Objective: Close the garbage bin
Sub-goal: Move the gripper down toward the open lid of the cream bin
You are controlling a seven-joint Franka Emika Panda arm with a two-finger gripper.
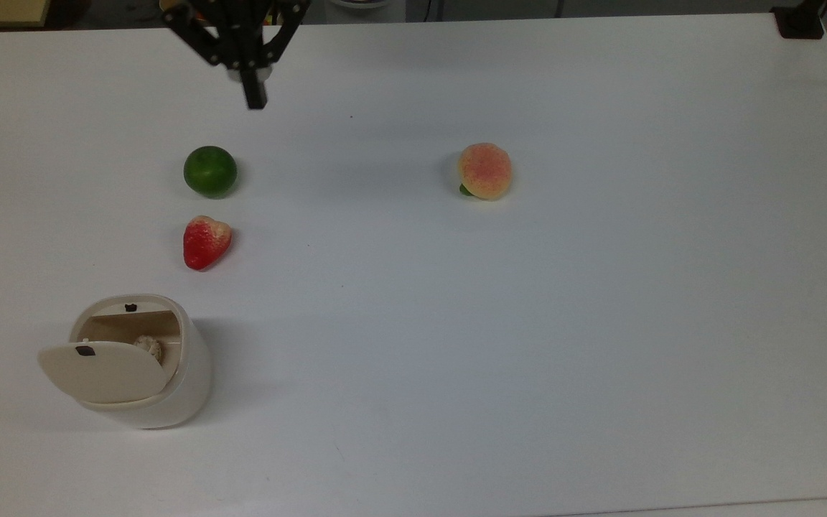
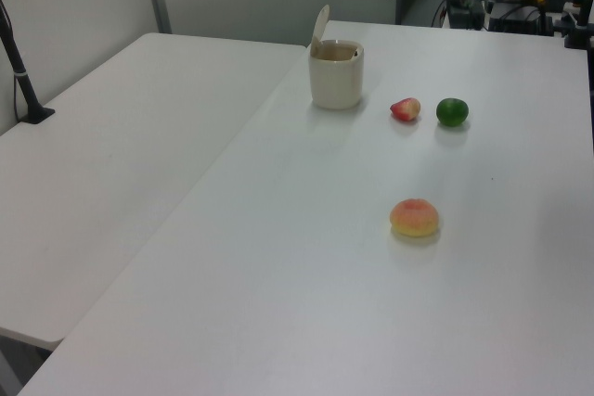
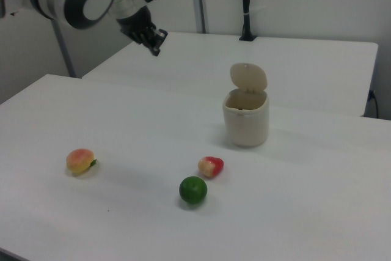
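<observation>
The garbage bin (image 1: 182,373) is a cream-white tub at the top view's lower left. Its beige lid (image 1: 101,371) with a small black mark stands swung up, leaving the top open. A small pale object (image 1: 148,347) lies inside. In the left view the garbage bin (image 2: 336,79) stands at the table's far end with the lid (image 2: 319,27) upright. In the right view the lid (image 3: 248,77) rises behind the tub (image 3: 245,119). My gripper (image 1: 255,97) hangs shut and holds nothing, far from the bin, beyond the lime. The gripper (image 3: 156,46) is high in the right view's upper left.
A green lime (image 1: 209,171), a red strawberry (image 1: 205,241) and a peach (image 1: 484,170) lie on the white table (image 1: 528,323). The lime and strawberry sit between my gripper and the bin. A black camera post base (image 1: 800,21) stands at the top view's upper right corner.
</observation>
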